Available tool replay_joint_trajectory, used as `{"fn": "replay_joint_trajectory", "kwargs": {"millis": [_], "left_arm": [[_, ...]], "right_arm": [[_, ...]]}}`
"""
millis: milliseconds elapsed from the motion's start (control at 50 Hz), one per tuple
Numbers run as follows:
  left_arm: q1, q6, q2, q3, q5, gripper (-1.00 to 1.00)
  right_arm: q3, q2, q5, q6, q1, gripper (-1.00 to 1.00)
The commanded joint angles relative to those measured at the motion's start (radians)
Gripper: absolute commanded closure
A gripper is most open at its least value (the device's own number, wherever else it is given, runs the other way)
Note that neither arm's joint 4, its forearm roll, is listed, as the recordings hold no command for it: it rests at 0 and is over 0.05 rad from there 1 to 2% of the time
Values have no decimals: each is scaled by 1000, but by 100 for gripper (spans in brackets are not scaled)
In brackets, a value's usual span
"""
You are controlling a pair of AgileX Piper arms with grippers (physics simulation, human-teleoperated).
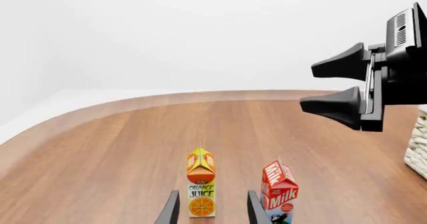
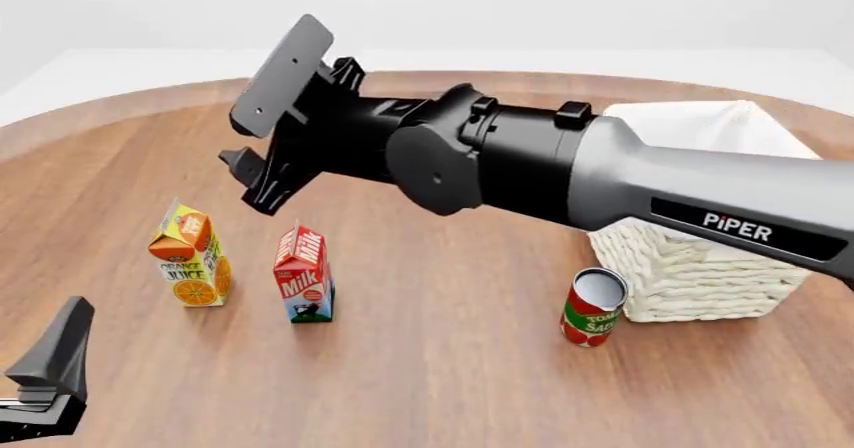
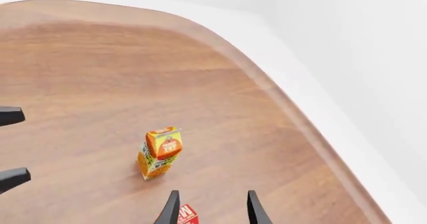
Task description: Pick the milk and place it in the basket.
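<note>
A: How is the right arm posed?
B: It reaches in from the right and stretches across above the tabletop [image 2: 441, 348] toward the left. The right gripper [image 2: 254, 180] hangs in the air above the milk [image 2: 304, 276], not touching it. Its fingers are spread apart with nothing between them.

A: And the left one?
B: The left gripper [image 2: 47, 363] sits low at the near left corner, well apart from the cartons. In its wrist view the two fingertips [image 1: 171, 209] stand parted and empty, with the orange juice carton [image 1: 201, 183] seen beyond the gap.

A: Where is the milk, and how does it stand?
B: It stands upright on the tabletop, long axis vertical, gable ridge on top, its "Milk" face turned toward the near side. The orange juice carton is just to its left. The basket [image 2: 707, 268] is well off to the right, with a red can [image 2: 591, 308] just beside its near left corner.
</note>
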Motion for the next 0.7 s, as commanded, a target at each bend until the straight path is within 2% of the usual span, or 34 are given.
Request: {"fn": "replay_joint_trajectory", "kwargs": {"millis": [20, 360, 700], "left_arm": [[0, 0, 0, 0, 0, -100], [0, 0, 0, 0, 0, -100], [0, 0, 0, 0, 0, -100]], "right_arm": [[-45, 58, 15, -11, 30, -100], [-92, 121, 50, -30, 41, -100], [-92, 217, 50, -43, 36, -100]]}}
